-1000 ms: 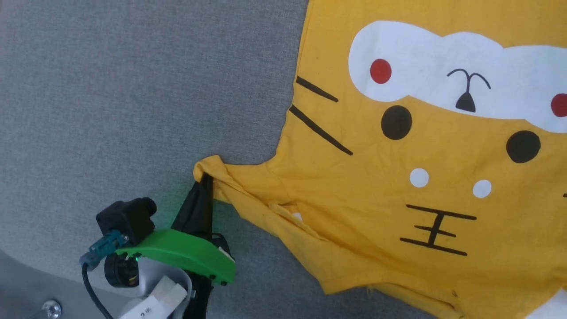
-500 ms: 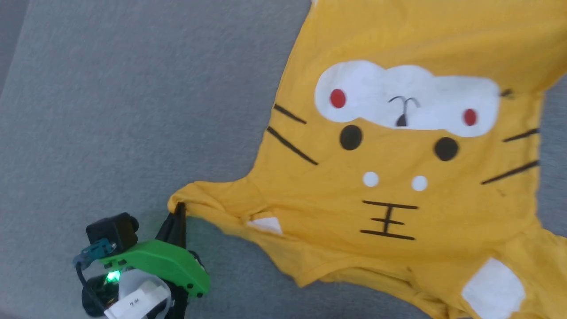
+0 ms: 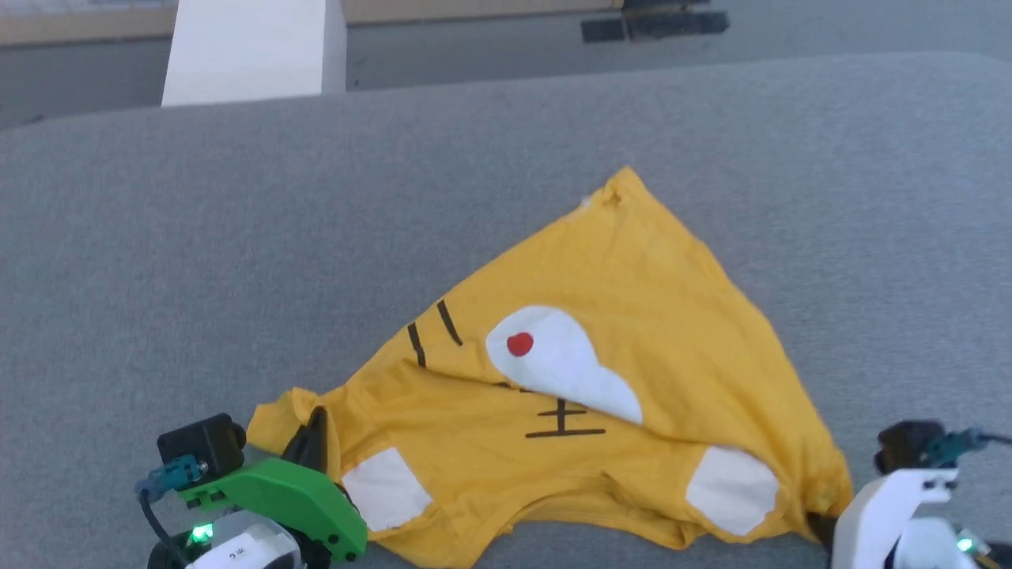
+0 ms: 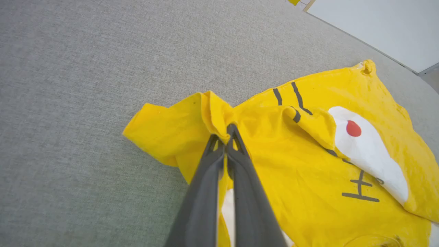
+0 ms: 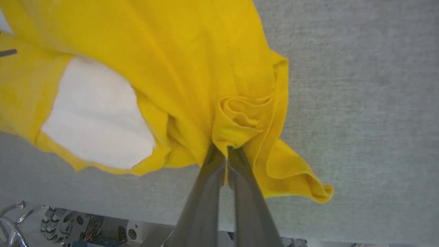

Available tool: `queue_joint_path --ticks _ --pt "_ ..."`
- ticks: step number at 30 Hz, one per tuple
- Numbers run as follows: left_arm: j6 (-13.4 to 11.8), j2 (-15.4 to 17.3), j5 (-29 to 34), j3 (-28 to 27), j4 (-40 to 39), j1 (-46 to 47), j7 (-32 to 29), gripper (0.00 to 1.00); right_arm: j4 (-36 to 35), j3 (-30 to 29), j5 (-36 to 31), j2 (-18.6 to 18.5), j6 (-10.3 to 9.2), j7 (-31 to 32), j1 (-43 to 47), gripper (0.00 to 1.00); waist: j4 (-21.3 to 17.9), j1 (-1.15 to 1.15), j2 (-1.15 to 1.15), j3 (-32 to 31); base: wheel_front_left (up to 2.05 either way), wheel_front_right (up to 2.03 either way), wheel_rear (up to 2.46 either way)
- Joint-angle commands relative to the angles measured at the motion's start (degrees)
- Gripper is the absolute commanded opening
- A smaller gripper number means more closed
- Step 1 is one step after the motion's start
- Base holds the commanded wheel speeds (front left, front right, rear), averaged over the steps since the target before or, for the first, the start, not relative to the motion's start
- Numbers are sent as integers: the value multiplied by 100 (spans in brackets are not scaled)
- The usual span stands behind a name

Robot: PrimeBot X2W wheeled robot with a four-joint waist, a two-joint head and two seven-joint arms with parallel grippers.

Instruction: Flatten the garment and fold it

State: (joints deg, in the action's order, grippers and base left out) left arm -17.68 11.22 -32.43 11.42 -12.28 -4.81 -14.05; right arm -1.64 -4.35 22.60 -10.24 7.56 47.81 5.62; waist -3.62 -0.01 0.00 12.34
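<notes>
One garment [image 3: 648, 276] on the grey surface [image 3: 158, 237]; left claw [image 4: 226, 136] and right claw [image 5: 226, 152] each pinch its yellow edge

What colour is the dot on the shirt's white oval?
Red. The dot on the shirt shows best in the left wrist view.

My left tool [image 3: 316, 420], two long dark fingers under green wrist cover [image 3: 277, 494], low at my left, fingers pointing forward, pressed together, pinching fold of bright yellow cotton T-shirt [image 3: 632, 269]. My right tool [image 5: 226, 151], same dark fingers under white wrist shell [image 3: 877, 498], low at my right, jaws closed tight on bunched edge of same shirt. Small black camera [image 3: 202, 442] atop left wrist.
</notes>
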Motion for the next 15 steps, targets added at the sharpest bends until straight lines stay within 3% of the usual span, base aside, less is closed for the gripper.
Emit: queue_joint_path --ticks 1,3,4,5,11,15 --pt "17 21 -70 -16 33 -58 -7 0 169 44 43 161 -8 -28 150 0 -253 1 0 -330 0 0 0" --pt "28 21 -105 -29 70 -80 -5 0 208 -66 71 335 -8 -261 190 0 -239 1 0 -361 0 0 0" --pt "29 28 -113 -39 85 -89 -1 0 191 -144 146 408 -8 -380 171 39 -236 1 0 -383 0 0 0" --pt "33 35 -125 -47 100 -102 0 0 126 -254 219 463 -8 -553 129 100 -229 1 0 -412 0 0 0" --pt "26 68 -141 -76 123 -154 24 0 -616 -750 386 358 -8 -1702 -223 100 -172 1 0 -543 0 0 0" --pt "31 70 -143 -54 93 -157 28 0 -1088 -775 418 260 -8 -2350 -650 100 -97 1 0 -524 0 0 0"
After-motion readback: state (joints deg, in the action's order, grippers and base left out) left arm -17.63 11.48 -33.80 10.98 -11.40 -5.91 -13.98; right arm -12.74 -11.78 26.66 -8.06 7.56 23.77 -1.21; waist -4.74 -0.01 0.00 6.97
